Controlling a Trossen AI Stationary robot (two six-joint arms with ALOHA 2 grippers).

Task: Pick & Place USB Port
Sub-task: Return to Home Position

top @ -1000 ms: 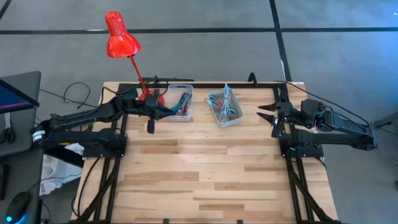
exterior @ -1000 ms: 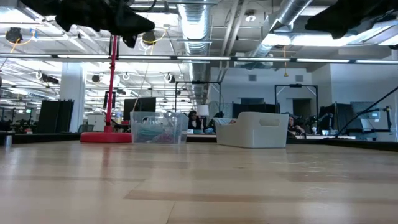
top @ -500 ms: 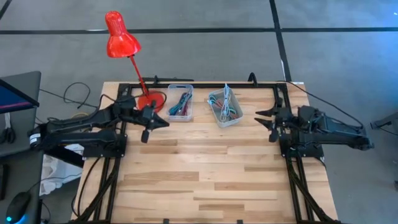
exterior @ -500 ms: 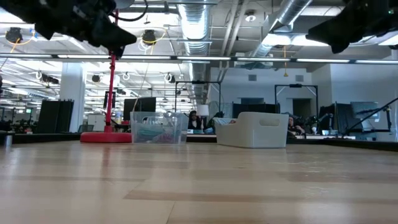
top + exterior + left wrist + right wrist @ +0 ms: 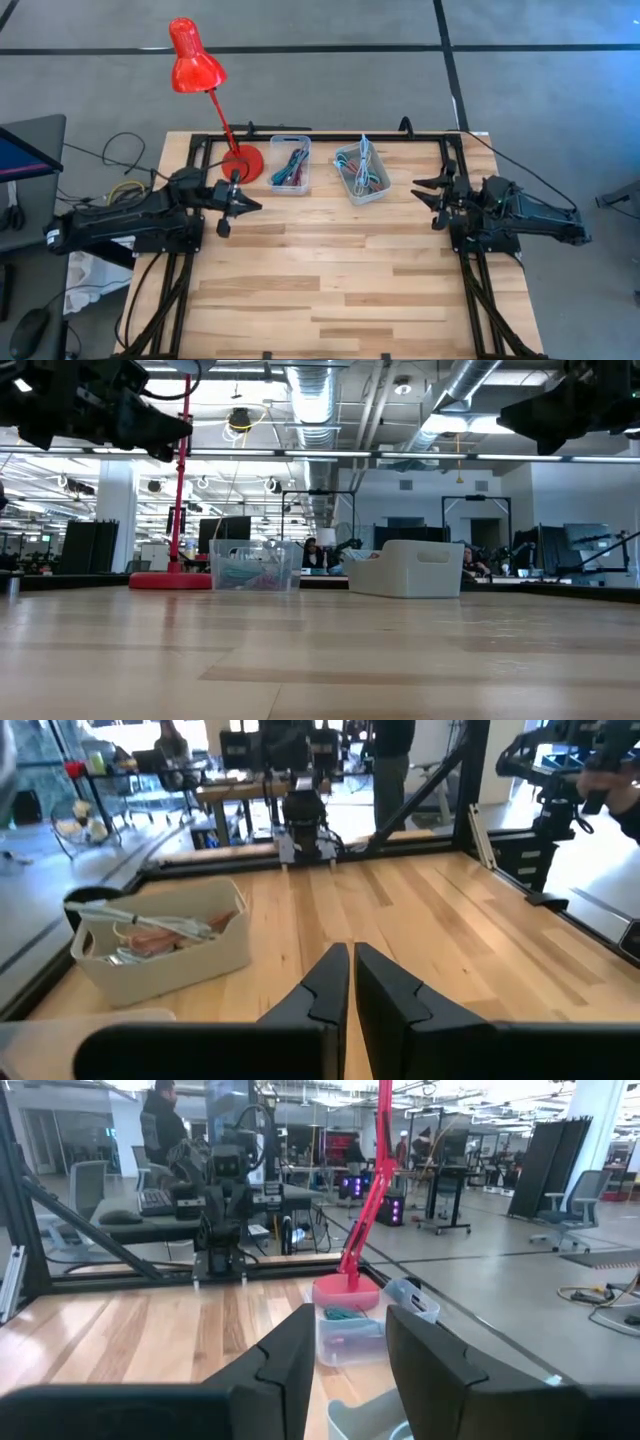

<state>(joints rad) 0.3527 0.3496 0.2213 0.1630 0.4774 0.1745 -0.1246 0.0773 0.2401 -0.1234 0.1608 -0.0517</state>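
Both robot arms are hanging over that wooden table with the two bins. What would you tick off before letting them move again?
1. Left gripper empty: ok. Its fingers are shut with nothing between them.
2. Right gripper empty: ok. It is open, with nothing in the gap.
3. Cables put away: ok. They lie in the transparent bin and the white bin; none shows on the table.
4. Left gripper clear of the red lamp: not certain. In the high view it is beside the lamp's base and partly overlaps it.
5. Both grippers off the tabletop: ok. The low view shows them raised well above it.
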